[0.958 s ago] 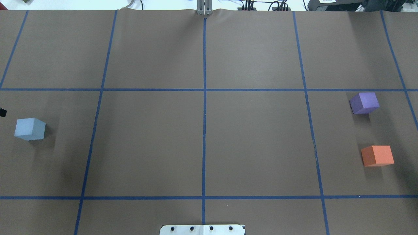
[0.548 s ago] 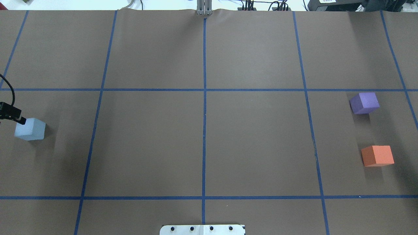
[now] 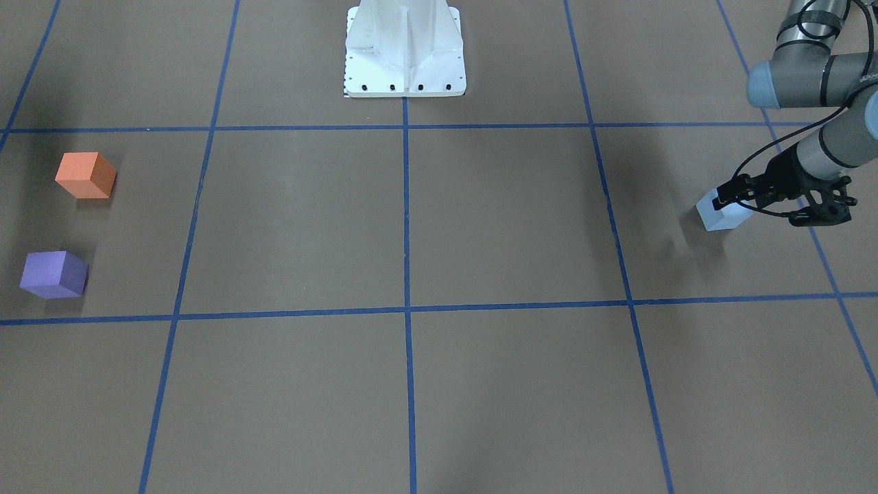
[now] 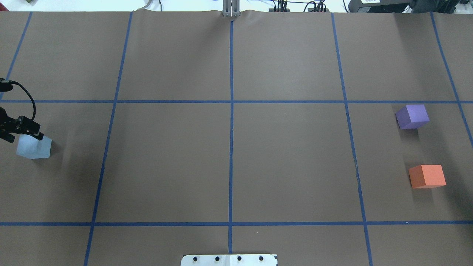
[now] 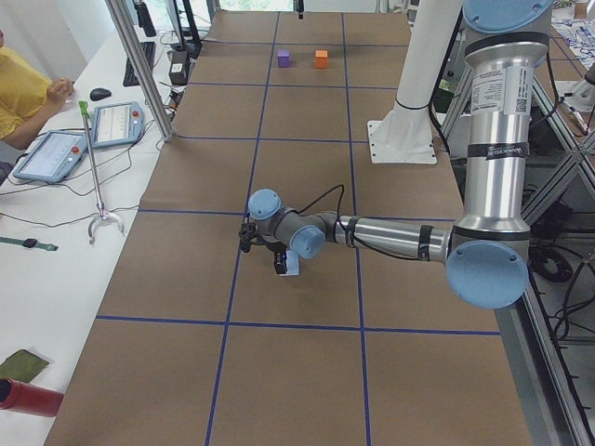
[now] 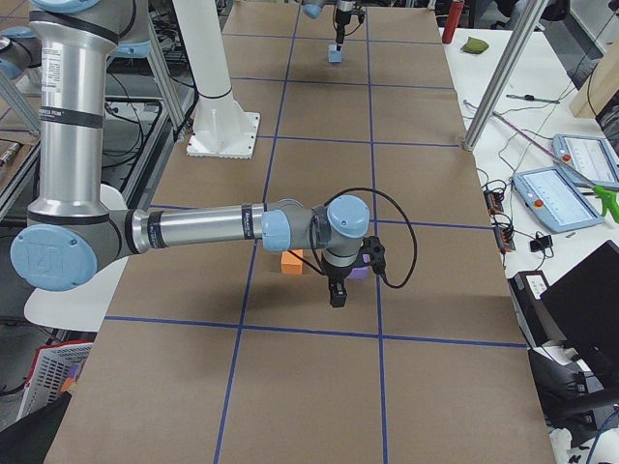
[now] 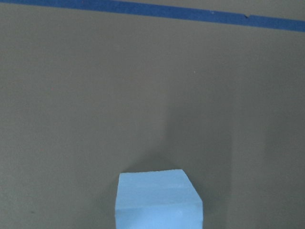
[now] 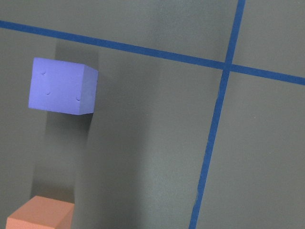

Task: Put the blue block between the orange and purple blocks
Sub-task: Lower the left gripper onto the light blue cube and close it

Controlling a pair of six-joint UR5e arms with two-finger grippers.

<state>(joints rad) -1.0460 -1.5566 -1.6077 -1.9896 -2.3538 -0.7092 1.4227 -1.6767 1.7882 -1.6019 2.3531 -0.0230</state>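
**Blue block at the far left, left end effector just beside it**

In the overhead view the blue block sits on the brown tabletop near the left edge of the frame, about mid-height. It lies in the leftmost column of the blue tape grid.

The purple block and the orange block are near the right edge, purple above orange, apart from each other. Both are well apart from the blue block, which lies at the opposite end of the tabletop.

In the front-facing view the left end effector shows at the right edge of the frame, just beside the blue block. A black part of the wrist with a looping cable overlaps the block's upper corner. The left wrist view shows the block at the bottom centre with no fingers around it, so it is not gripped. The jaws stand wide apart.

The right end effector shows small at the top edge of the left side view and larger in the right side view. There it points down well above the tabletop, in front of the orange and purple blocks in mid-frame, partly hiding them. Its jaws are wide apart.
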